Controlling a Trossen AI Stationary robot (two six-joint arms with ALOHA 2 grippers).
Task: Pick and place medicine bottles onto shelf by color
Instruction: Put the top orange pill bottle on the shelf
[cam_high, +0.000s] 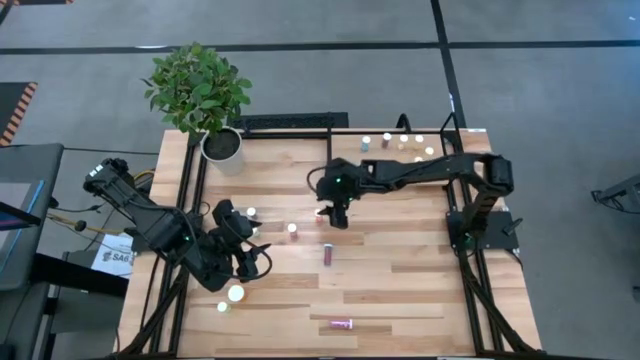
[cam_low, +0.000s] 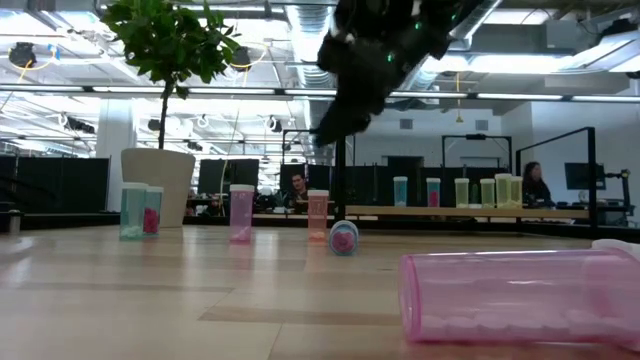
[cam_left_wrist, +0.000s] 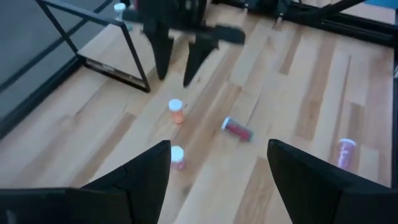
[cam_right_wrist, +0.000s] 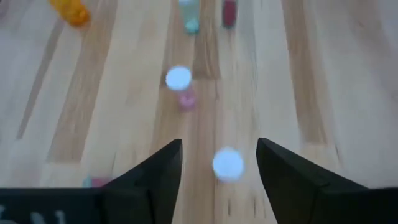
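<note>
The right gripper (cam_high: 333, 215) hangs over the middle of the table with its fingers apart and nothing between them. A white-capped bottle (cam_right_wrist: 227, 164) stands upright on the planks directly below the gap, and a pink bottle (cam_right_wrist: 180, 84) stands a little farther on. The left gripper (cam_high: 243, 247) waits near the table's left edge, jaws spread and empty.

The shelf (cam_high: 405, 147) sits at the far right corner and already carries a row of upright bottles. Several more are loose on the table: a dark red one (cam_high: 328, 253) lying on its side near the centre, a pink one (cam_high: 341, 324) lying near the front edge.

The step in hand looks like a pick of the bottle under the right gripper. To do it well, the arm should come straight down with the cap centred between the fingers, close on the body below the cap rather than on the cap, and avoid nudging the pink neighbour, since these small bottles tip and roll easily
</note>
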